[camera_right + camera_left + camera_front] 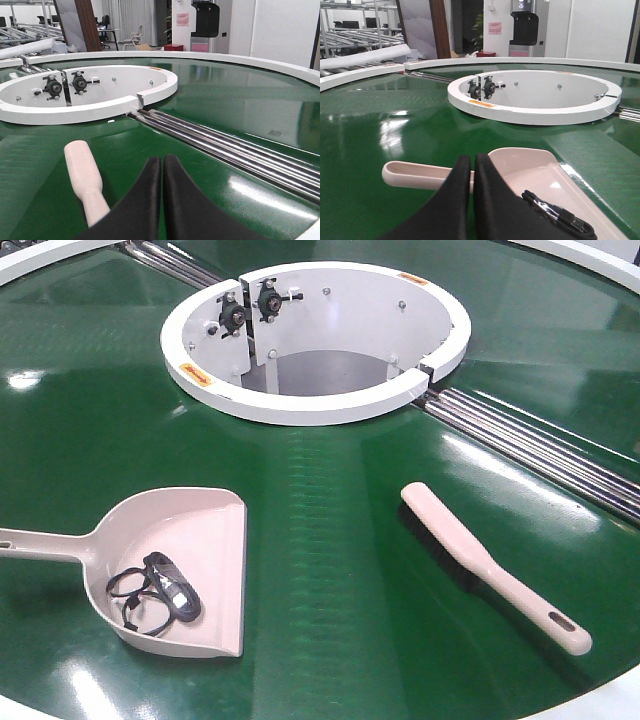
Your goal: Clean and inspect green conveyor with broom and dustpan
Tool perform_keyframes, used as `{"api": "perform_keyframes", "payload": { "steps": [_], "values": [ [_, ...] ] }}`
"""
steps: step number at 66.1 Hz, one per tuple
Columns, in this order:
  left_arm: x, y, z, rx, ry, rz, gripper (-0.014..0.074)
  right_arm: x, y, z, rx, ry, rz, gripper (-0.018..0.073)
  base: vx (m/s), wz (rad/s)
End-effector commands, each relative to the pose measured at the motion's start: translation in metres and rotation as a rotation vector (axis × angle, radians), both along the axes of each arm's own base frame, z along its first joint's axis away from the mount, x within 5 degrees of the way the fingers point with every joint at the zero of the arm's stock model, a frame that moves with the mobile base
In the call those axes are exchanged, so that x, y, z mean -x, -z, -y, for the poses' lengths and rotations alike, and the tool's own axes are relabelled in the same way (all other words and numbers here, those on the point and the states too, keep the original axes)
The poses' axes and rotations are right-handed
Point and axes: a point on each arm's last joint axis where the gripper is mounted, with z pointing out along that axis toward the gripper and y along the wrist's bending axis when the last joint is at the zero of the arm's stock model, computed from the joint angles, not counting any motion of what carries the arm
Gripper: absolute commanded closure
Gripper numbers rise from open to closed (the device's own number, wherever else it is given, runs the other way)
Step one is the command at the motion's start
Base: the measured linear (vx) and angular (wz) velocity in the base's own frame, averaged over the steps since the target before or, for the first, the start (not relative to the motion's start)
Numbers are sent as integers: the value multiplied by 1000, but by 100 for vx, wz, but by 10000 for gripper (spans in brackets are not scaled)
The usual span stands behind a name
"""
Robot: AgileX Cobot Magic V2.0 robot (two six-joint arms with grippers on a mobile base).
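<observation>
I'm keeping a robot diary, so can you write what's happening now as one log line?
left hand: shut, empty | right hand: shut, empty | dustpan: on green conveyor, black cable inside | broom: lying untouched

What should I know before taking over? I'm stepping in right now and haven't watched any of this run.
Left gripper: jaws closed, empty, just behind the dustpan handle.
Right gripper: jaws closed, empty, beside the broom.
Both tools lie flat on the green conveyor, dustpan on the left, broom on the right, well apart.
A black coiled cable lies inside the dustpan.
Done: the debris appears collected and the belt looks clear of loose bits.
Left: judging by this, only emptying the pan and inspecting the belt.
</observation>
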Motion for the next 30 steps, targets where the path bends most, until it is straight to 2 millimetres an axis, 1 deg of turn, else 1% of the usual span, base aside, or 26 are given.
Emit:
{"api": "perform_keyframes", "payload": {
  "steps": [1, 30],
  "values": [
    [1, -4, 0, 17, 3, 75, 603, 1, -6, 0, 19, 5, 84, 568, 0, 0],
    [1, -4, 0, 17, 3, 75, 603, 1, -6, 0, 18, 5, 84, 568, 0, 0]
  ]
}}
